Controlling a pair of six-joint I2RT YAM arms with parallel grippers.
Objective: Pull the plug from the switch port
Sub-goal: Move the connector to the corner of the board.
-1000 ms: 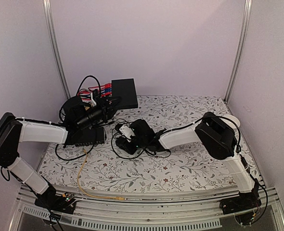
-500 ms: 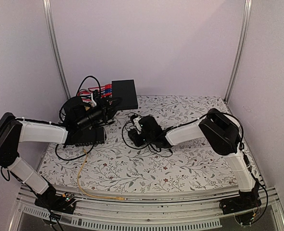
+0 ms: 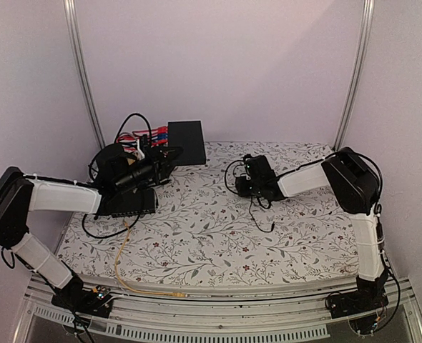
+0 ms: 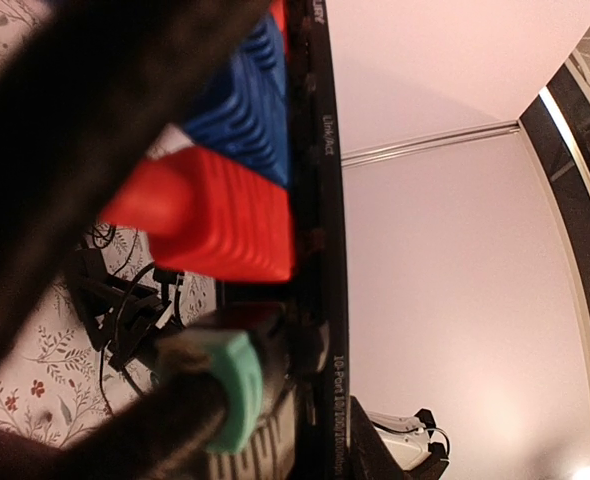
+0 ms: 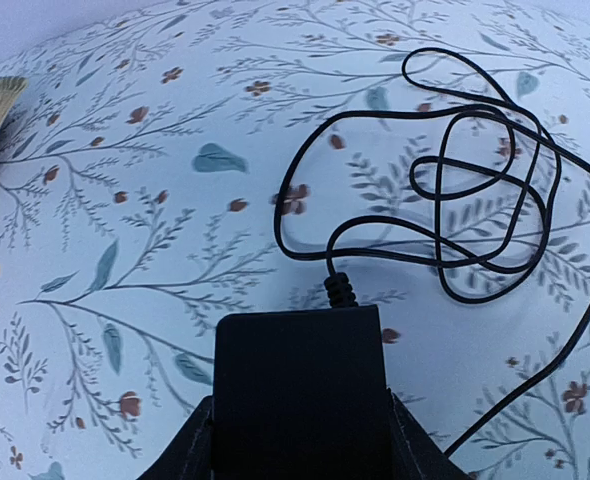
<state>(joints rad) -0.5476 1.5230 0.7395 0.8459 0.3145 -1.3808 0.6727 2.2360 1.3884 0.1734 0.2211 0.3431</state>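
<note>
Nearest me, the right tool is clamped on a black adapter, whose thin cable lies looped on the floral bench. Farther back at the left, the left tool is pressed in among the plugs, and I cannot tell how wide it stands. There at least 2 red plugs, 1 blue plug and 1 teal plug meet the switch port row on the thin edge of the flat black switch.

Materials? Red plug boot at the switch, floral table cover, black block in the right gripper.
Red plug boot: moulded plastic or rubber, matte, with ribbed grip lines.
Table cover: probably printed fabric or vinyl; smooth, with low sheen.
Black block: hard matte plastic, judging by its flat faces and crisp edges.
</note>
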